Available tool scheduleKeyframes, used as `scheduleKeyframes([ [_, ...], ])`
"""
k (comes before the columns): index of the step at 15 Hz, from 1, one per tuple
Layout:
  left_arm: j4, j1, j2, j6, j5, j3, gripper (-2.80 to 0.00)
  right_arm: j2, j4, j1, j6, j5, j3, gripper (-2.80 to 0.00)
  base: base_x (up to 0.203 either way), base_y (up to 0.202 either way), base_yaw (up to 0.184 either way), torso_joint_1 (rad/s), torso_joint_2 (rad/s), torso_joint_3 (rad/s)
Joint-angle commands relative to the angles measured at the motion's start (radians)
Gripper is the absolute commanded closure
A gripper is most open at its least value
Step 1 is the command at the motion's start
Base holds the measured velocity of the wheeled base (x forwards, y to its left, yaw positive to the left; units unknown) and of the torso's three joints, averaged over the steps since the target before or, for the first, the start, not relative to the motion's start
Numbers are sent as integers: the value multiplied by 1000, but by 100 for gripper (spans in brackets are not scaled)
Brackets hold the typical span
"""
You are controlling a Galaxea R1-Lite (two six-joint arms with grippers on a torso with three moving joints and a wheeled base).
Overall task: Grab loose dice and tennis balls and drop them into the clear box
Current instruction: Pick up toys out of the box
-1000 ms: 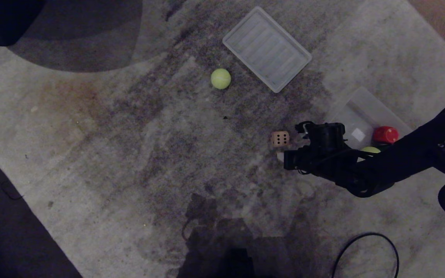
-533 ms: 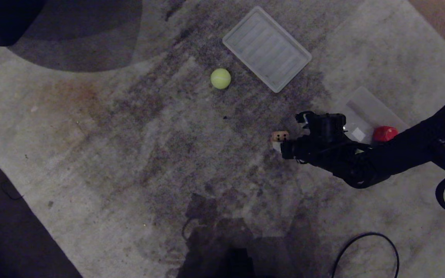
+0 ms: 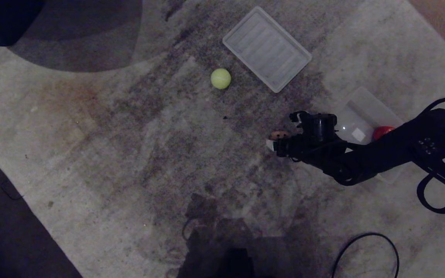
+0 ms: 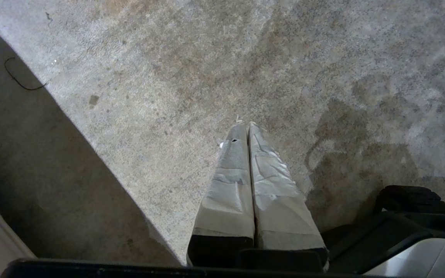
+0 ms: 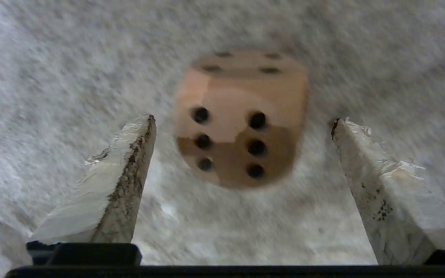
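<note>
The right tool stands wide open and empty, its two taped fingers spread to either side of the beige die, which sits on the carpet just ahead of the tips and centred in the gap. That is what the next move seems to turn on: the die lies straight along the tool's reach, its six-pip face toward the wrist, so a short push forward should bring the fingers alongside its flanks before they close. As a cube it has no long axis to line up with. The right arm is plainly the nearer one; the left tool hangs pressed together, holding nothing, over bare carpet.

The right wrist view shows the gaps on both sides of the die. The head view hides that, as the right tool covers most of the die there. Only the head view shows the clear box behind the arm with a rounded red object in it, and, farther off, a loose tennis ball beside the ribbed lid.
</note>
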State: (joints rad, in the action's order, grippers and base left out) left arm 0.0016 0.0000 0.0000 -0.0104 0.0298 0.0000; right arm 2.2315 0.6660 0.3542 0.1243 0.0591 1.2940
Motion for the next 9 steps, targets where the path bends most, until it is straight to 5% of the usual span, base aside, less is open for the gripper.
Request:
scheduleKeyframes([
  [1,0,0,2,0,1,2,0,23,32,3,-5,0,21,0,0,0,0,0,0,0],
  [9,0,0,2,0,1,2,0,39,83,-4,-114,7,13,0,0,0,0,0,0,0],
])
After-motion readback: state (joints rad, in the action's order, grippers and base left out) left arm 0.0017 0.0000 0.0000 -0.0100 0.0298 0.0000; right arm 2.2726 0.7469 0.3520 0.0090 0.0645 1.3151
